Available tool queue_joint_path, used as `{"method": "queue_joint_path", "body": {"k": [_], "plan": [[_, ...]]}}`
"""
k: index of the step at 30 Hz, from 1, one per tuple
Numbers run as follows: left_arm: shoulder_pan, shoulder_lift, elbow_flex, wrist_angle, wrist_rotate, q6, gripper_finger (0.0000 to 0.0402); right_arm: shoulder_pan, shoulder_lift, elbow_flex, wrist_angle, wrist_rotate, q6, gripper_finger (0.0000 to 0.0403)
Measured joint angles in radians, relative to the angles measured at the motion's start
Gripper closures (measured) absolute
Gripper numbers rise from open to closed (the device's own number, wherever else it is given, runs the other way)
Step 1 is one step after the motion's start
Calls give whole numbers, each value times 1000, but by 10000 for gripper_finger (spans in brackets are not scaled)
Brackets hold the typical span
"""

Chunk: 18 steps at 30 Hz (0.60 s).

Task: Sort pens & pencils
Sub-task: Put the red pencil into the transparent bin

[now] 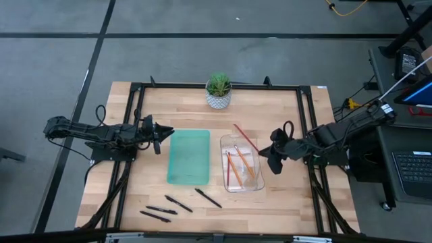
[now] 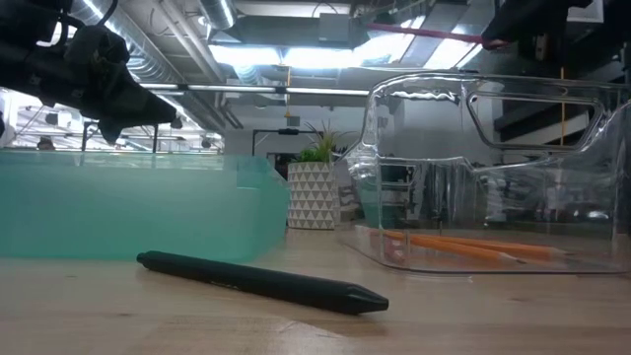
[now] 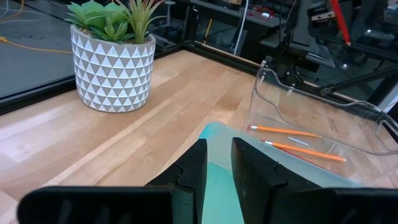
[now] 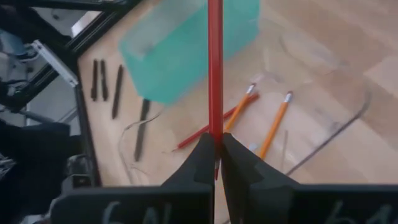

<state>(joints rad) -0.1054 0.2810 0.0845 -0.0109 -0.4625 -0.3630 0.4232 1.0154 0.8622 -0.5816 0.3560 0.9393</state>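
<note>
Three pencils, two orange [image 1: 244, 162] and one red [image 1: 229, 170], lie in the clear tray [image 1: 255, 185]. My right gripper [image 1: 264, 152] hangs over that tray's right rim, shut on another red pencil [image 1: 246, 138]. The pencil shows in the low view as a red line [image 2: 424, 34] high above the tray. Several black pens [image 1: 177, 204] lie flat on the wood near the front edge; one [image 2: 261, 281] is close in the low view. The green tray [image 1: 189, 156] has nothing in it that I can see. My left gripper [image 1: 166, 133] waits at its far left corner, slightly open with nothing between its fingers. My right gripper pinches the red pencil near one end [image 4: 215, 144] between its two fingertips. The pencil sticks out crosswise, at a clear angle to the fingers. The fingers slant down from the table's right side. The pencil is lifted clear above the clear tray, its free end [image 1: 235, 126] toward the far left.
A potted plant [image 1: 218, 91] in a patterned white pot stands at the far edge, mid-table. Black frame rails [image 1: 305, 128] border the wooden top. Bare wood lies between the trays and the plant. A desk with a laptop [image 1: 413, 169] stands beyond the right edge.
</note>
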Motion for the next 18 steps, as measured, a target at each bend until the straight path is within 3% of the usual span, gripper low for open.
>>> {"method": "queue_joint_path", "body": {"k": [10,18], "plan": [[0,0,0,2,0,-1,333,0,27,-1,14,-19,69,393],[0,0,0,-8,0,-1,333,27,183,-1,33,-76,266,393]]}}
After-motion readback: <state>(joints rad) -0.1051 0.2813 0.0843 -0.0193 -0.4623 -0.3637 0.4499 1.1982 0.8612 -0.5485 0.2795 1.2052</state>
